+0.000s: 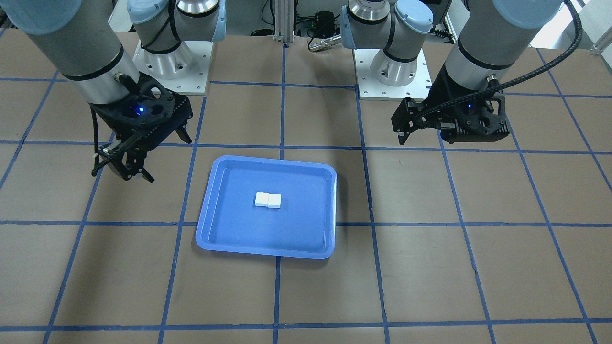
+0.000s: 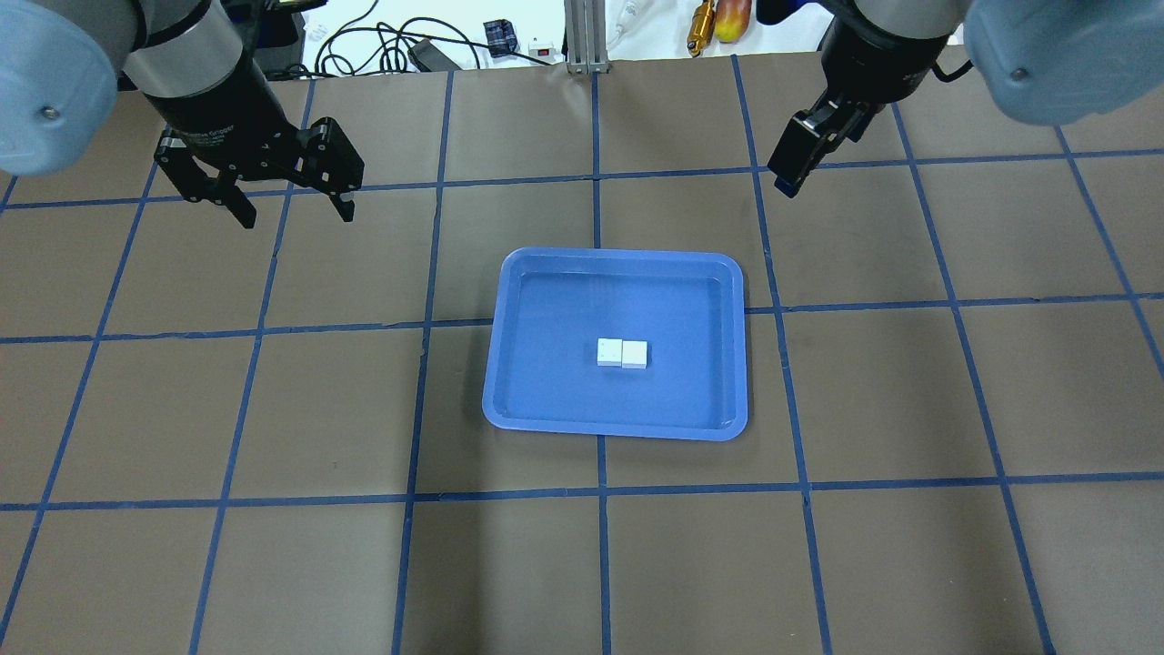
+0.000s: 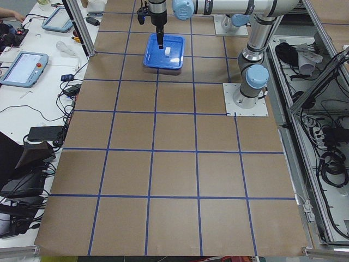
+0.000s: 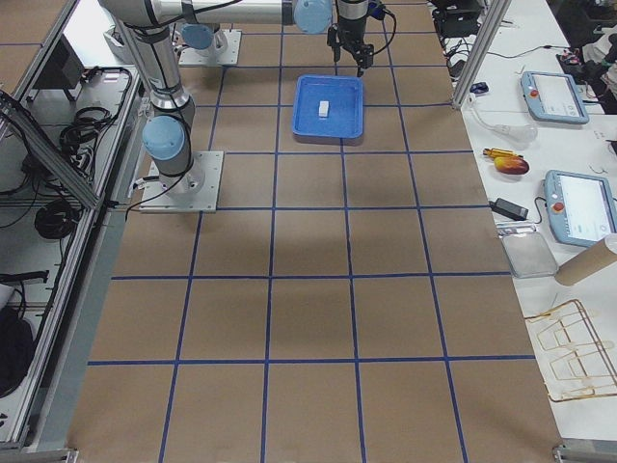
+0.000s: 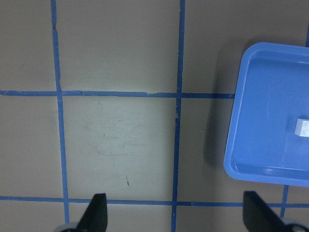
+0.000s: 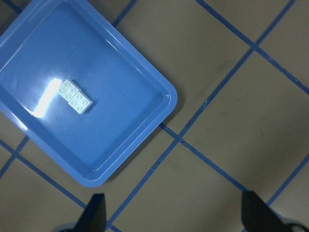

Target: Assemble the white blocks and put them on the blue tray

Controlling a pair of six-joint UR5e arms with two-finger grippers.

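Observation:
The blue tray [image 2: 546, 400] lies at the table's middle. Two white blocks [image 2: 623, 353] lie on its floor, touching side by side, studs up in the right wrist view [image 6: 74, 96]. My left gripper [image 2: 294, 216] is open and empty, above bare table to the tray's far left. The left wrist view shows its fingers wide apart, the tray's [image 5: 270, 111] near corner and one block's edge [image 5: 302, 128]. My right gripper [image 2: 784, 186] is open and empty, above the table beyond the tray's far right corner. Its wrist view shows the tray [image 6: 125, 58] at upper left.
The brown table carries a grid of blue tape lines [image 2: 596, 173]. The arms' white base plates [image 1: 172, 71] stand at the robot's edge. Cables and an orange tool [image 2: 700, 23] lie beyond the table's far edge.

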